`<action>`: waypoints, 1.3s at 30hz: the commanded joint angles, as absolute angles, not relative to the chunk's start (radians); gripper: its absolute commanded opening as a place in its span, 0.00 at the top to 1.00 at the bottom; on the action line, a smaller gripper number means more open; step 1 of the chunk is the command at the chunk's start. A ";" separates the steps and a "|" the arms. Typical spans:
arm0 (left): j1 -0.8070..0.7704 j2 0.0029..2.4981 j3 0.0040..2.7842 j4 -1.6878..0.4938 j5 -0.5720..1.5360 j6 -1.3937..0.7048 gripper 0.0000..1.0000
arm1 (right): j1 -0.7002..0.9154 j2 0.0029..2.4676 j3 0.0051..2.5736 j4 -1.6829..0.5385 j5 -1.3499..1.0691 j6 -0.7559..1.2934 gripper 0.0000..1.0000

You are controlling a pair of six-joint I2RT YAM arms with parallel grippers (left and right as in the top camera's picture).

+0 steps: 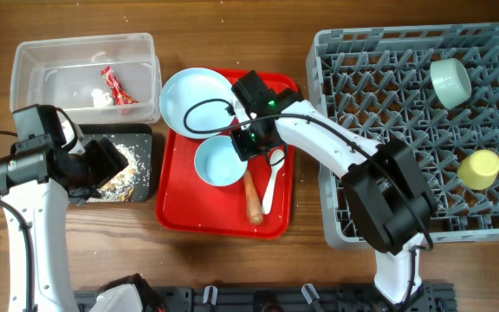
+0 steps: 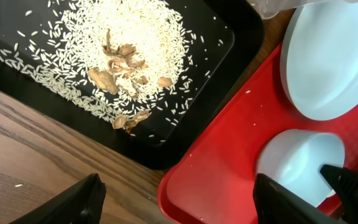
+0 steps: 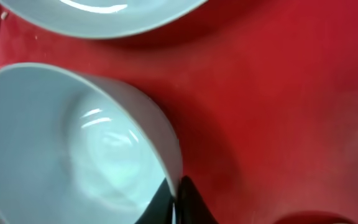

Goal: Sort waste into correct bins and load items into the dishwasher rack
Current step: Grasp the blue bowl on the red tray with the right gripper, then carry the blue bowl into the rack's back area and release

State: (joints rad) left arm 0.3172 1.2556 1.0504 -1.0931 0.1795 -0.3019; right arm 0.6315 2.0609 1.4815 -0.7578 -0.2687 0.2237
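Note:
My right gripper (image 1: 248, 146) is shut on the rim of a pale blue-green bowl (image 1: 221, 161) on the red serving tray (image 1: 184, 208); the wrist view shows its fingers (image 3: 174, 200) pinching the bowl's wall (image 3: 73, 143). A light blue plate (image 1: 196, 102) lies behind it. A carrot (image 1: 252, 198) and a white spoon (image 1: 270, 178) lie on the tray. My left gripper (image 1: 102, 165) is open and empty over the black tray (image 1: 145, 186), which holds rice scraps (image 2: 123, 43). The red wrapper (image 1: 115, 85) lies in the clear tub (image 1: 33, 65). The rack (image 1: 336, 199) holds a second bowl (image 1: 450, 82) and a yellow cup (image 1: 479, 169).
The red tray (image 2: 216, 168) sits between the black tray and the rack, close to both. Bare wooden table (image 2: 36, 155) lies in front of the black tray. A black cable loops over the plate.

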 commanded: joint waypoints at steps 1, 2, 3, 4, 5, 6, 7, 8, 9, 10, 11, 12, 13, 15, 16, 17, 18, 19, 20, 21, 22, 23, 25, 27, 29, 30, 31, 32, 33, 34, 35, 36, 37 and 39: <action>0.323 1.243 1.063 -1.094 0.175 -0.304 0.22 | 0.611 2.069 1.510 -0.756 -0.250 0.247 0.96; 0.323 1.243 1.063 -1.094 0.175 -0.304 0.23 | 0.603 2.060 1.520 -0.761 -0.249 0.247 0.96; 0.323 1.243 1.063 -1.094 0.175 -0.304 0.23 | 0.588 2.038 1.534 -0.773 -0.233 0.247 0.96; 0.323 1.243 1.063 -1.094 0.175 -0.304 0.22 | 0.569 2.005 1.547 -0.788 -0.207 0.247 0.96; 0.323 1.243 1.063 -1.094 0.175 -0.304 0.22 | 0.550 1.969 1.558 -0.801 -0.178 0.247 0.96; 0.323 1.243 1.063 -1.093 0.175 -0.304 0.22 | 0.531 1.934 1.566 -0.811 -0.144 0.247 0.96; 0.323 1.243 1.063 -1.093 0.175 -0.304 0.22 | 0.515 1.901 1.571 -0.818 -0.113 0.246 0.96; 0.323 1.243 1.063 -1.093 0.174 -0.304 0.22 | 0.488 1.845 1.576 -0.824 -0.051 0.242 0.96; 0.323 1.243 1.063 -1.093 0.174 -0.304 0.22 | 0.469 1.806 1.576 -0.825 -0.010 0.238 0.96; 0.323 1.243 1.063 -1.093 0.174 -0.304 0.22 | 0.427 1.726 1.576 -0.825 0.096 0.236 0.96; 0.323 1.243 1.063 -1.093 0.174 -0.304 0.22 | 0.395 1.674 1.576 -0.823 0.176 0.235 0.96; 0.323 1.243 1.063 -1.093 0.174 -0.304 0.22 | 0.366 1.636 1.576 -0.820 0.245 0.234 0.95; 0.323 1.243 1.063 -1.093 0.174 -0.304 0.22 | 0.339 1.602 1.576 -0.817 0.311 0.223 0.96; 0.323 1.243 1.063 -1.093 0.174 -0.304 0.22 | 0.287 1.559 1.576 -0.809 0.414 0.179 0.96; 0.323 1.243 1.063 -1.093 0.174 -0.304 0.22 | 0.258 1.542 1.576 -0.807 0.480 0.158 0.96; 0.323 1.243 1.063 -1.093 0.174 -0.304 0.22 | 0.226 1.533 1.576 -0.807 0.587 0.154 0.96; 0.323 1.243 1.063 -1.093 0.174 -0.304 0.22 | 0.199 1.533 1.576 -0.809 0.725 0.161 0.96; 0.323 1.243 1.063 -1.093 0.175 -0.304 0.22 | 0.180 1.541 1.571 -0.804 0.845 0.171 0.96; 0.323 1.243 1.063 -1.093 0.175 -0.304 0.22 | 0.163 1.549 1.563 -0.796 0.962 0.196 0.96; 0.323 1.243 1.063 -1.093 0.175 -0.304 0.22 | 0.147 1.565 1.553 -0.788 1.076 0.224 0.96; 0.323 1.243 1.063 -1.093 0.175 -0.304 0.22 | 0.136 1.579 1.546 -0.779 1.126 0.231 0.96; 0.323 1.243 1.063 -1.093 0.175 -0.304 0.22 | 0.127 1.596 1.542 -0.777 1.152 0.244 0.96; 0.323 1.243 1.063 -1.093 0.175 -0.304 0.22 | 0.112 1.644 1.542 -0.778 1.156 0.268 0.96; 0.323 1.243 1.063 -1.093 0.175 -0.304 0.22 | 0.110 1.703 1.542 -0.777 1.169 0.270 0.96; 0.323 1.243 1.063 -1.093 0.175 -0.304 0.22 | 0.110 1.788 1.542 -0.775 1.221 0.270 0.96; 0.323 1.243 1.063 -1.093 0.175 -0.304 0.22 | 0.110 1.818 1.542 -0.774 1.239 0.269 0.96; 0.323 1.243 1.063 -1.093 0.175 -0.304 0.22 | 0.110 1.864 1.542 -0.775 1.258 0.263 0.96; 0.323 1.243 1.063 -1.094 0.175 -0.304 0.22 | 0.110 1.910 1.542 -0.779 1.261 0.261 0.96; 0.323 1.243 1.063 -1.093 0.178 -0.304 0.22 | 0.110 1.940 1.542 -0.784 1.256 0.263 0.96; 0.323 1.243 1.063 -1.093 0.182 -0.304 0.22 | 0.113 1.976 1.542 -0.790 1.245 0.265 0.96; 0.323 1.243 1.063 -1.093 0.184 -0.304 0.22 | 0.116 1.993 1.542 -0.794 1.234 0.265 0.96; 0.323 1.243 1.063 -1.093 0.186 -0.304 0.22 | 0.121 2.010 1.542 -0.799 1.221 0.266 0.96; 0.323 1.243 1.063 -1.093 0.186 -0.304 0.22 | 0.130 2.030 1.542 -0.805 1.198 0.266 0.96; 0.323 1.243 1.063 -1.093 0.186 -0.304 0.21 | 0.146 2.051 1.542 -0.815 1.166 0.268 0.96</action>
State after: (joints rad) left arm 0.3172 1.2552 1.0504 -1.0927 0.1799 -0.3019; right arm 0.1154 2.0140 1.5524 -0.8024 1.2316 0.2546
